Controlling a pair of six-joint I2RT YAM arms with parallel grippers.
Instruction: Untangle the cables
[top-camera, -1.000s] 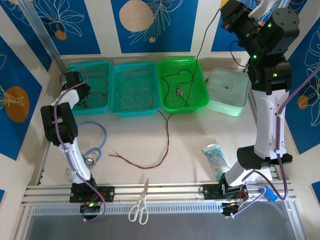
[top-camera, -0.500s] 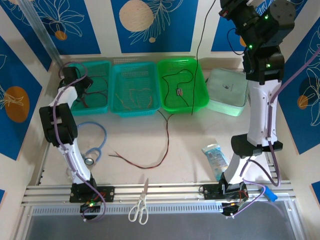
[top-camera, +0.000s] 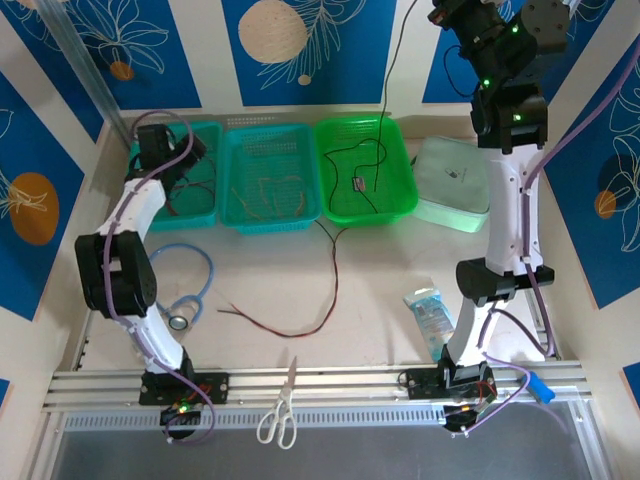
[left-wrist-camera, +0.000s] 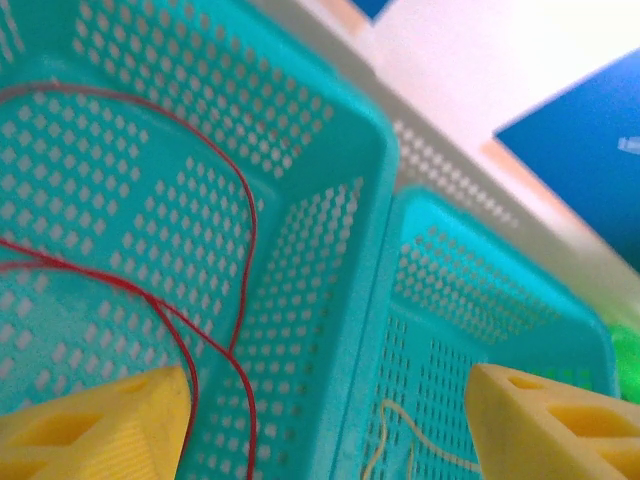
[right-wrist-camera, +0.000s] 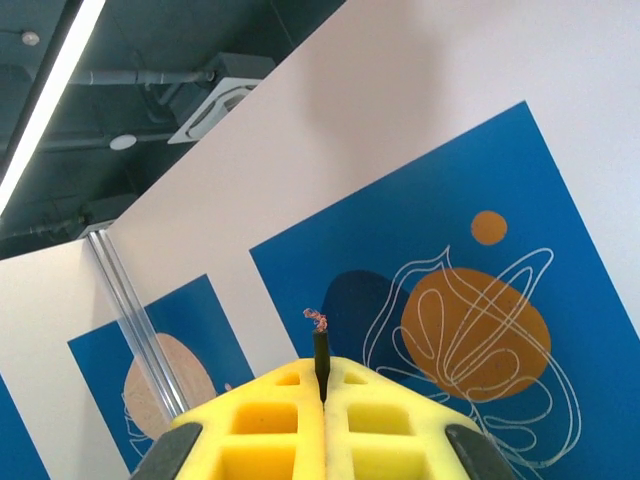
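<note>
My right gripper (right-wrist-camera: 322, 385) is raised high at the back right (top-camera: 443, 14), shut on a black cable (right-wrist-camera: 321, 358) whose frayed copper end sticks up between the yellow pads. That cable (top-camera: 384, 90) hangs down into the green basket (top-camera: 400, 205), where more black wire (top-camera: 358, 160) lies curled. My left gripper (left-wrist-camera: 325, 440) is open over the left teal basket (top-camera: 205, 130), well above red cables (left-wrist-camera: 245, 230), with its yellow fingers (left-wrist-camera: 90, 430) wide apart. Tan cables (top-camera: 268, 190) lie in the middle teal basket (top-camera: 232, 150). A dark red cable (top-camera: 300, 327) curves across the table.
A light-blue stethoscope (top-camera: 195, 285) lies beside the left arm. Scissors (top-camera: 282, 405) rest on the front rail. A plastic packet (top-camera: 432, 315) sits by the right arm's base, and a pale green box (top-camera: 455, 180) stands right of the green basket.
The right arm has risen and swung left, drawing the black cable up out of the green basket. The left gripper has shifted right over the left teal basket.
</note>
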